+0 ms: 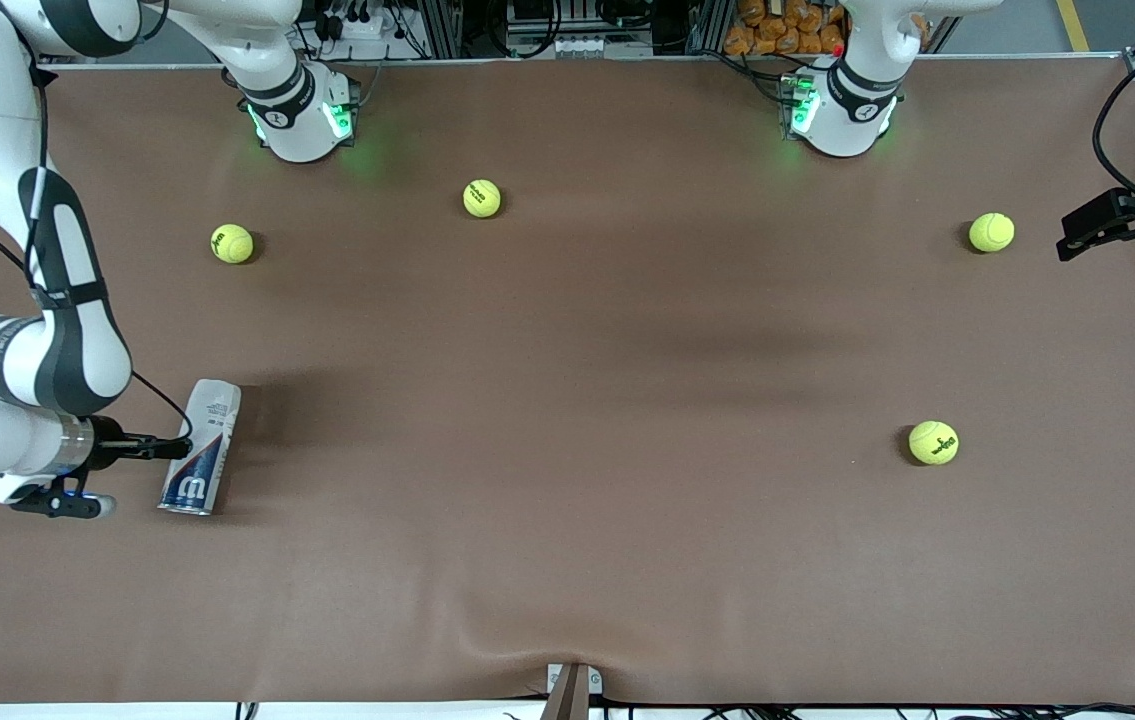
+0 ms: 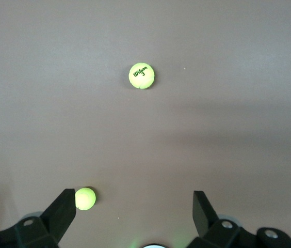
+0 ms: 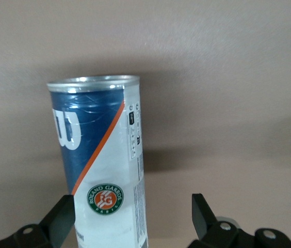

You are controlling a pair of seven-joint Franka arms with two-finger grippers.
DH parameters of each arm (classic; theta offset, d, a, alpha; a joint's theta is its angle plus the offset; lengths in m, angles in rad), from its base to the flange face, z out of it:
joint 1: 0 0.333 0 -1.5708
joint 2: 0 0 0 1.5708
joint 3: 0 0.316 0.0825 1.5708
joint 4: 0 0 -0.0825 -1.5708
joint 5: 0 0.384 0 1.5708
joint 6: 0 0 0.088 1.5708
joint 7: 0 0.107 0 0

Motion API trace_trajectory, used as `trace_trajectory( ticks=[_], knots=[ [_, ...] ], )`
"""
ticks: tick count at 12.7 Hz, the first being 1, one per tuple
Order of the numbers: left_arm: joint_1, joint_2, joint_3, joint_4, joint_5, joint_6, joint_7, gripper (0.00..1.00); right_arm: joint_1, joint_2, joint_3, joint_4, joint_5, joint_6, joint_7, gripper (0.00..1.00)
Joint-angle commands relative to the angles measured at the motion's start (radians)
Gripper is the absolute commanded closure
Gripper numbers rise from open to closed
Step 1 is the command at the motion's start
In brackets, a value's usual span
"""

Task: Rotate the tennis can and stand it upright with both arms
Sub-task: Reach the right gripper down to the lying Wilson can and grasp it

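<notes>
The tennis can (image 1: 207, 430) lies on its side near the right arm's end of the table, with its dark blue "W" end and silvery rim nearer the front camera. My right gripper (image 1: 175, 447) is low beside the can's middle, a little above the table. In the right wrist view the can (image 3: 107, 170) lies between the open fingers (image 3: 63, 219), close to one of them, and the right gripper (image 3: 132, 217) holds nothing. My left gripper (image 1: 1072, 240) hangs open and empty at the left arm's end of the table; it also shows in the left wrist view (image 2: 134, 209).
Several yellow-green tennis balls lie loose on the brown table (image 1: 567, 560): two (image 1: 232, 243) (image 1: 482, 198) near the right arm's base, one (image 1: 991, 232) by the left gripper, and one (image 1: 933, 442) nearer the front camera. The left wrist view shows two balls (image 2: 141, 76) (image 2: 85, 198).
</notes>
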Motion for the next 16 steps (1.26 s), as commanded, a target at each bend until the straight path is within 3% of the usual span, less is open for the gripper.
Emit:
trace_trajectory(
  ticks=[1,11,12,13,16],
  knots=[
    [0.011,0.000,-0.005,0.005,-0.020,-0.009,0.024,0.00,0.011,0.057,0.016,0.020,0.040,0.032,0.003,0.00],
    [0.009,0.001,-0.005,0.003,-0.020,-0.009,0.024,0.00,0.038,0.076,0.016,-0.060,0.060,0.037,0.003,0.00],
    [0.009,0.001,-0.005,0.003,-0.020,-0.009,0.025,0.00,0.038,0.076,0.016,-0.060,0.060,0.033,0.003,0.24],
    [0.009,0.001,-0.005,0.003,-0.020,-0.009,0.024,0.00,0.038,0.076,0.016,-0.058,0.060,0.033,0.003,0.41],
    [0.009,0.001,-0.005,0.003,-0.020,-0.009,0.024,0.00,0.057,0.068,0.016,-0.035,0.059,0.028,-0.009,0.42]
  ],
)
